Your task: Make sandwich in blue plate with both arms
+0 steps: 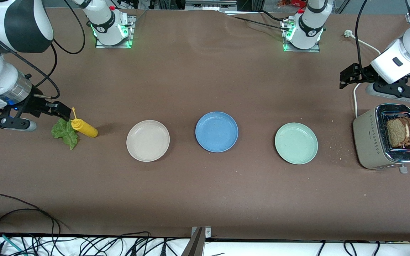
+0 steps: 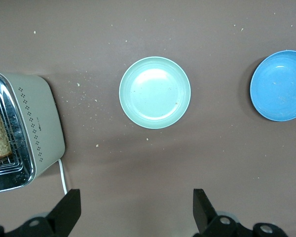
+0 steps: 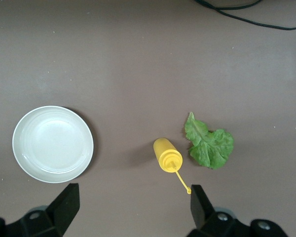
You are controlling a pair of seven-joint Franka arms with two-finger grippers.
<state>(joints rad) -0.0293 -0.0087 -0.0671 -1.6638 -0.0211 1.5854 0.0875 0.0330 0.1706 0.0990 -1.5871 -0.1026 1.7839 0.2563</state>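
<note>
- blue plate [image 1: 216, 131] is seen lying bare at the middle of the brown table [image 1: 205, 199], between a beige plate [image 1: 148, 140] and a pale green plate [image 1: 296, 143].
- all three plates are set well apart in one row, the beige one toward the right arm's end, the green one toward the left arm's end.
- no sandwich is assembled yet: two toasted bread slices [image 1: 401, 132] are standing upright in the slots of a toaster [image 1: 368, 142] at the left arm's end of the table.
- a ruffled lettuce leaf [image 1: 65, 133] is lying flat at the right arm's end, with a yellow squeeze bottle [image 1: 84, 128] on its side just beside it, between the leaf and the beige plate.
- the left gripper [image 1: 349, 76] is held in the air above the table close to the toaster; its fingers [image 2: 201, 205] are spread wide with nothing between them.
- the right gripper [image 1: 59, 108] is held over the lettuce and bottle; its fingers [image 3: 200, 206] are parted just as wide, and nothing is gripped.
- crumbs are scattered on the table around the toaster and the green plate.
</note>
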